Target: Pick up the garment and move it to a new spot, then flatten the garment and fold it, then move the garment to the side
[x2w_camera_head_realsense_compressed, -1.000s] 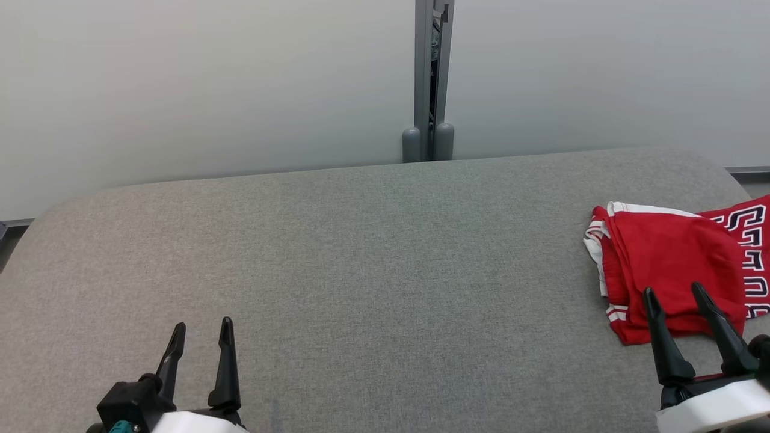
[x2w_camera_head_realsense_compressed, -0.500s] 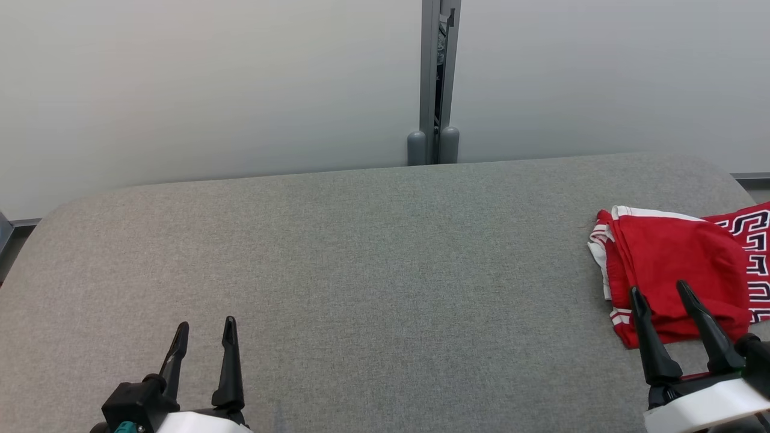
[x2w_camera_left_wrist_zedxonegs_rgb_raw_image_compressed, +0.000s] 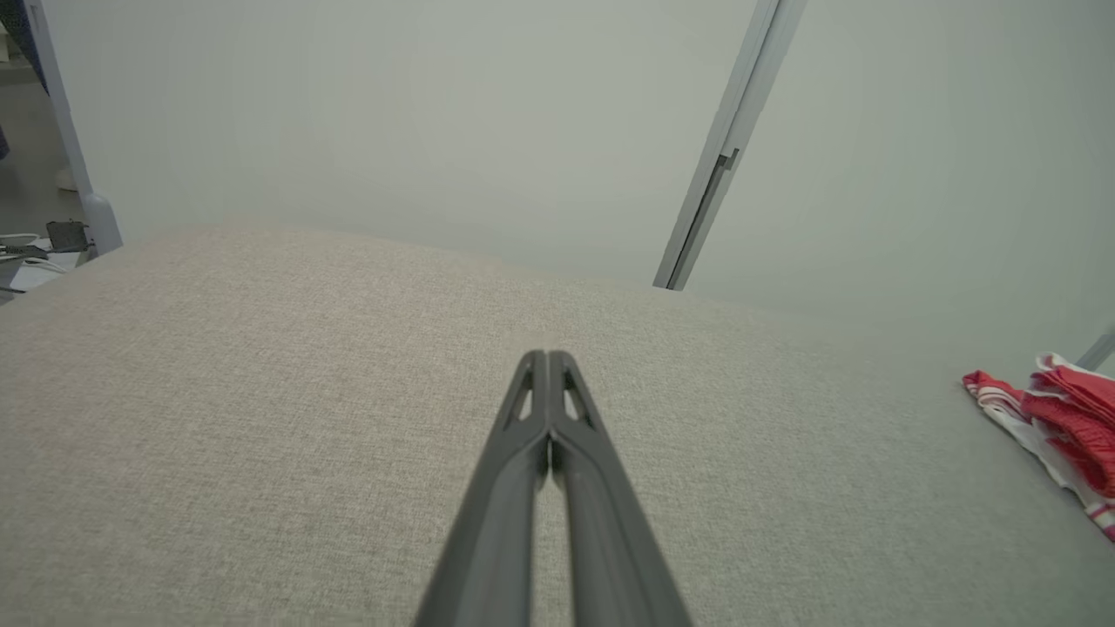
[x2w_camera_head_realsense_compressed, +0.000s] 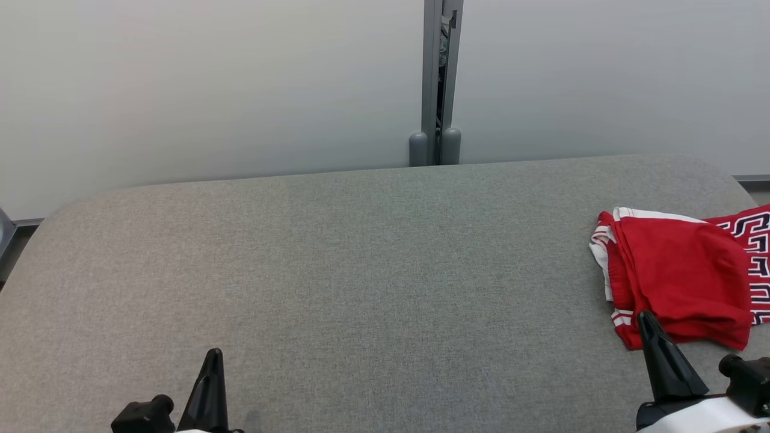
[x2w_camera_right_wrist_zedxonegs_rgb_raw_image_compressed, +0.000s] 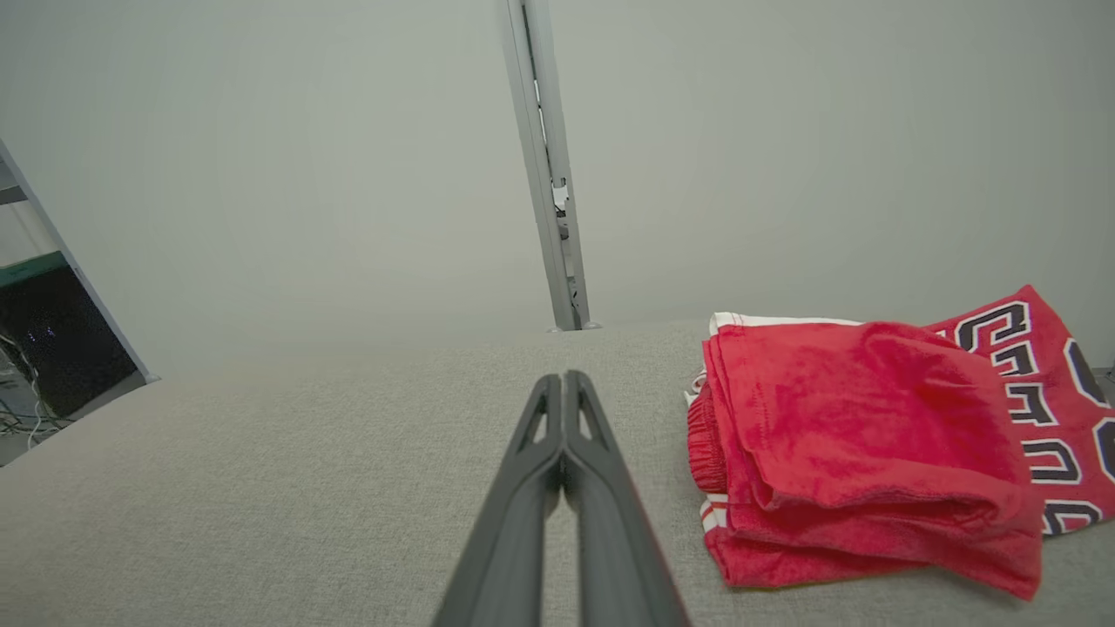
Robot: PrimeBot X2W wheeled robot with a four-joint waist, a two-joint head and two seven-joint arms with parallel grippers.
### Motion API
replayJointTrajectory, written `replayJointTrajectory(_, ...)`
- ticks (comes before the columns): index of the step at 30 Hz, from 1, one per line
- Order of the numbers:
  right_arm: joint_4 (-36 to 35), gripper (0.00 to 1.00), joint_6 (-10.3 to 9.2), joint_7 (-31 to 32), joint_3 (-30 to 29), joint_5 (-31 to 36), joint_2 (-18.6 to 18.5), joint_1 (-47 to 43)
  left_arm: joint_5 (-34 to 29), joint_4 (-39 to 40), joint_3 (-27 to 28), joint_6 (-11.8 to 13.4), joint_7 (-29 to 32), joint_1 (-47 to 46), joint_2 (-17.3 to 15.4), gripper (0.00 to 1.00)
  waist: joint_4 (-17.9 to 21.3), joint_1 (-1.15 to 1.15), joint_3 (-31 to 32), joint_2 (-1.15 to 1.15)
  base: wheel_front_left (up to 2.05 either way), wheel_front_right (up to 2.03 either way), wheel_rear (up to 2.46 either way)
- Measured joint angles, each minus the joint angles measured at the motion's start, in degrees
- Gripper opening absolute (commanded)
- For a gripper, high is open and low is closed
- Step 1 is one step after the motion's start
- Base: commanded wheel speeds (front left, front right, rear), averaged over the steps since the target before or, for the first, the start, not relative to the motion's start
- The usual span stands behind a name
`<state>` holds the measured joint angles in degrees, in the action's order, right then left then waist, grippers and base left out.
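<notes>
The garment [x2w_camera_head_realsense_compressed: 680, 279] is red with white stripes and black-and-white lettering, lying folded in a heap at the far right of the grey padded table [x2w_camera_head_realsense_compressed: 361, 258]. The right wrist view has the garment [x2w_camera_right_wrist_zedxonegs_rgb_raw_image_compressed: 862, 444] just right of its fingers; in the left wrist view the garment [x2w_camera_left_wrist_zedxonegs_rgb_raw_image_compressed: 1058, 418] lies far off at the right edge. My right gripper [x2w_camera_head_realsense_compressed: 646, 322] is shut and empty, its tip at the garment's near left corner, well above the table [x2w_camera_right_wrist_zedxonegs_rgb_raw_image_compressed: 261, 488]. My left gripper [x2w_camera_head_realsense_compressed: 212, 359] is shut and empty at the lower left, over bare table [x2w_camera_left_wrist_zedxonegs_rgb_raw_image_compressed: 261, 392]. The shut fingertips meet in both wrist views [x2w_camera_left_wrist_zedxonegs_rgb_raw_image_compressed: 546, 359] [x2w_camera_right_wrist_zedxonegs_rgb_raw_image_compressed: 562, 381].
A pale partition wall [x2w_camera_head_realsense_compressed: 210, 84] runs along the table's far edge, with a grey post [x2w_camera_head_realsense_compressed: 436, 84] at its seam. Floor clutter and cables [x2w_camera_left_wrist_zedxonegs_rgb_raw_image_compressed: 35, 248] lie beyond the table's left end. A dark cabinet [x2w_camera_right_wrist_zedxonegs_rgb_raw_image_compressed: 52, 348] stands off that side too.
Both grippers have gone from open to shut, empty. Both have drawn back toward the lower edge of the head view. The garment has not moved.
</notes>
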<state>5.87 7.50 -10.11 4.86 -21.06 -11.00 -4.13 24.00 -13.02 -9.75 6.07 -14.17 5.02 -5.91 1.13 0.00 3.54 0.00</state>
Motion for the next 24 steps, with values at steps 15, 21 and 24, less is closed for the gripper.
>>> replayJointTrajectory(15, 1.6, 0.00, -0.01, 3.1, -1.9, -14.0, 1.4, 1.4, 13.2, -0.4, 3.1, -2.6, 4.0, -1.0, 0.7, 0.00, -0.1, 0.00, -0.5, 0.00, 0.00, 0.00, 0.00)
replayJointTrajectory(21, 2.2, 0.00, -0.01, 4.1, -2.6, -19.0, 1.9, 2.0, 18.0, -0.4, 4.2, -3.5, 5.4, -2.1, 0.9, 0.00, -0.2, 0.00, -0.6, 0.00, 0.00, 0.00, 0.00)
replayJointTrajectory(24, 2.4, 0.00, -0.01, 4.6, -2.9, -21.4, 2.1, 2.5, 20.2, -0.4, 4.7, -4.0, 6.1, -2.2, 1.0, 0.00, -0.2, 0.00, -0.7, 0.00, 0.00, 0.00, 0.00)
